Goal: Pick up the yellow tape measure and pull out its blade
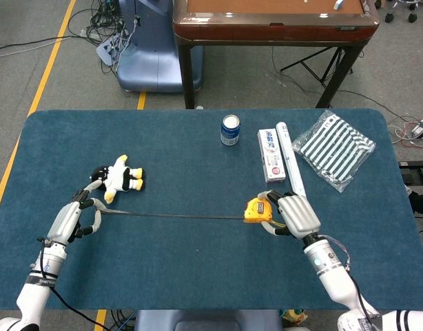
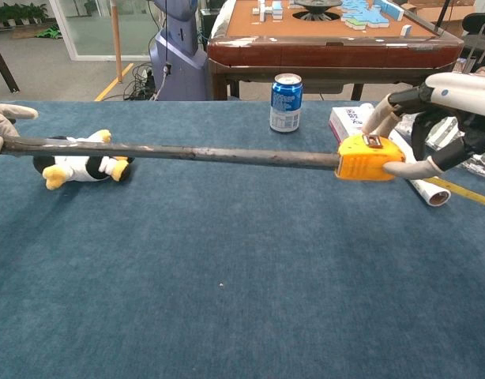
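A yellow tape measure (image 1: 255, 209) is gripped in the right hand (image 1: 295, 214) above the blue surface (image 1: 198, 269), its dark blade (image 1: 170, 216) drawn out leftward and pinched at its tip by the left hand (image 1: 75, 219)

My table (image 1: 198, 262) wears deep teal cloth. The tape measure (image 1: 255, 209) is yellow-orange, its blade (image 1: 177, 216) dark grey. The plush toy (image 1: 118, 178) is black, white and yellow, the can (image 1: 230, 129) blue and white, the pouch (image 1: 335, 148) green-and-white striped.
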You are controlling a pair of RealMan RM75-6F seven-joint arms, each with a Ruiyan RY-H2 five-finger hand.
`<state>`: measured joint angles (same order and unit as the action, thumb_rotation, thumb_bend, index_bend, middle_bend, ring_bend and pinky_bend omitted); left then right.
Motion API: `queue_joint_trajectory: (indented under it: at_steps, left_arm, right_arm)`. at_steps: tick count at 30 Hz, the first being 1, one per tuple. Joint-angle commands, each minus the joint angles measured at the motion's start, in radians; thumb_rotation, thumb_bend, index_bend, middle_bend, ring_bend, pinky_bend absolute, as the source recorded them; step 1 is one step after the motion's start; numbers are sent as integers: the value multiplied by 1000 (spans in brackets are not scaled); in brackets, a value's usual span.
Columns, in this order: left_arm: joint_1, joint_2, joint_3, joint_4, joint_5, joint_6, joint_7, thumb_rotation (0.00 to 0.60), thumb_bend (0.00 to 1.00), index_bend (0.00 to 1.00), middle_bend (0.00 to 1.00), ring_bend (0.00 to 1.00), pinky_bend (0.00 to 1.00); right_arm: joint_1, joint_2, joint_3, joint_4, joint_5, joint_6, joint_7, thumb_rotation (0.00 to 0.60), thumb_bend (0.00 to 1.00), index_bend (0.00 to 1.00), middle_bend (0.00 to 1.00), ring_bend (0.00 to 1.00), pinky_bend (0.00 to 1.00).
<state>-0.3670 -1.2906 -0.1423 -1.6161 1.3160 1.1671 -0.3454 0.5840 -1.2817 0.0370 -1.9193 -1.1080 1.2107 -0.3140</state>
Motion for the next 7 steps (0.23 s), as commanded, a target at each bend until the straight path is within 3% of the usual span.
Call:
queue_joint_trajectory:
  at_steps: [1,7]
  left_arm:
    - [0,-3,-1,3,2,2,1,600,594,578,85,0,0]
    - [1,-6,-2,8,0,0,-4,600,594,578,85,0,0]
  right_arm:
    - [-14,6,-2,2,-13,5,9,600,656,589,595,523,317]
    - [-25,3,10,11,-22,-4,10,600,656,589,595,523,317]
